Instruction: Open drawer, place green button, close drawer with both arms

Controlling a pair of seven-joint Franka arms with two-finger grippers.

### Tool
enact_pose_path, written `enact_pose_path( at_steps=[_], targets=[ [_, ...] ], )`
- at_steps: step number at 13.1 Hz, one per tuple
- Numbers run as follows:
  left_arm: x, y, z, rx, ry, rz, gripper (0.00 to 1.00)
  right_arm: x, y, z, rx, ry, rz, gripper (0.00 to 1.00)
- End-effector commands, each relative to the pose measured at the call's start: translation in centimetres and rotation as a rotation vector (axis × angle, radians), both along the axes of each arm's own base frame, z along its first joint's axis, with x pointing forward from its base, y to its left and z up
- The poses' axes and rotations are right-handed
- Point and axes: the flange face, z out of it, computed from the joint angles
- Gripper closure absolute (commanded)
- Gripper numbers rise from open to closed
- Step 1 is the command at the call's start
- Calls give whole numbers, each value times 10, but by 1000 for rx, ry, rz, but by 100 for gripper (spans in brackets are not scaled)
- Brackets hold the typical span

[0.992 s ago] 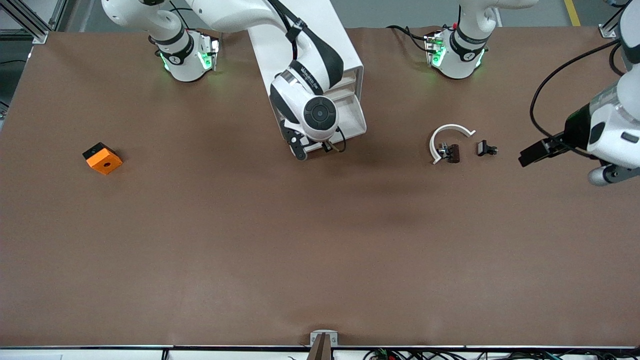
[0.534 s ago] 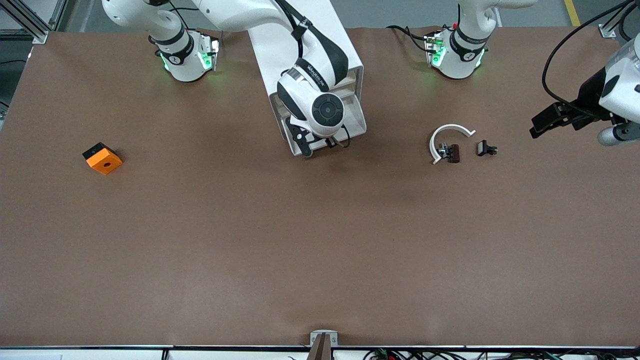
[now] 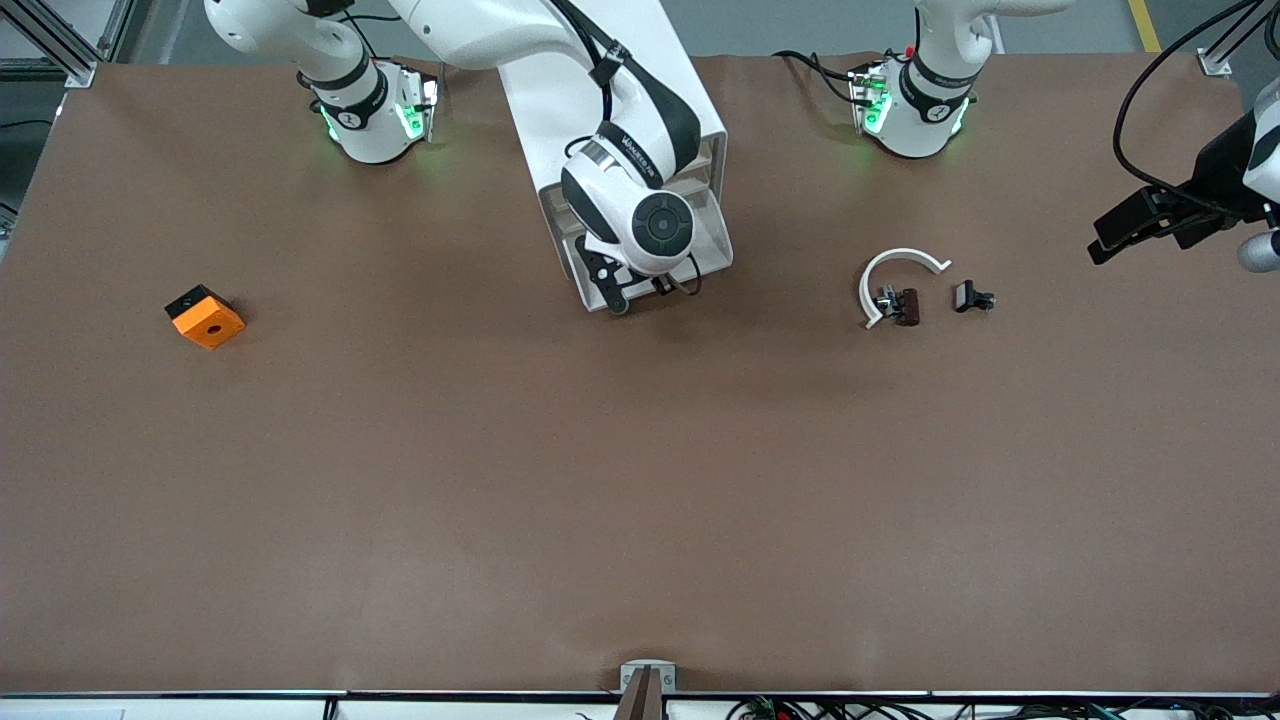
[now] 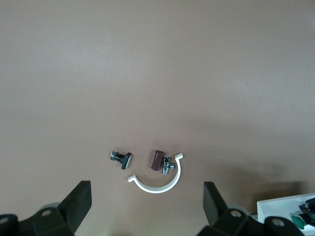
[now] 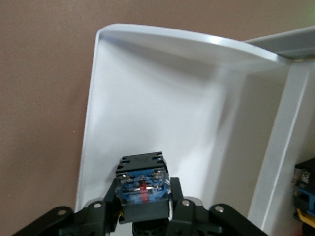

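Now right fingers (image 5: 143,209) pinch button (image 5: 142,189) (over drawer (image 5: 162,113))

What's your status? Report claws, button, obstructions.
Right claw shut on button, over open drawer. Left claw open, waiting over table at left arm's end. No obstruction seen in drawer.

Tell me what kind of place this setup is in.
Probably a robotics lab or test cell, not a home. Two bench-mounted white arms, the right arm and the left arm, share one brown-covered table. Aluminium framing stands at its corner and cables run along its edge.
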Motion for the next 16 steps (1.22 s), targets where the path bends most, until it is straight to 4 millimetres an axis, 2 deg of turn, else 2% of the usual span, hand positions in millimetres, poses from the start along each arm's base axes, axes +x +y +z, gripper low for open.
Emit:
enact_pose_path(
  at_steps=[1,2,5,9,10,12,14,16],
  targets=[
    [3,-3,-1,21,15,-28,0,-5,6,0,11,8,-2,3],
    [3,-6,-1,19,10,-32,0,-9,9,1,11,7,5,0],
    [4,-11,-9,18,12,-41,0,-7,11,10,20,-3,6,0],
    [9,-26,-15,16,-24,-53,0,4,14,62,53,-8,8,0],
    [10,-29,-16,17,-24,-53,0,8,10,84,54,-3,13,0],
    [13,-33,-21,17,-24,-56,0,24,-4,113,58,9,-6,0],
    [19,-37,-27,16,-28,-35,0,38,-22,155,94,-21,-32,0],
    [23,-60,-46,14,-23,8,0,51,-47,200,137,-51,-62,0]
  ],
)
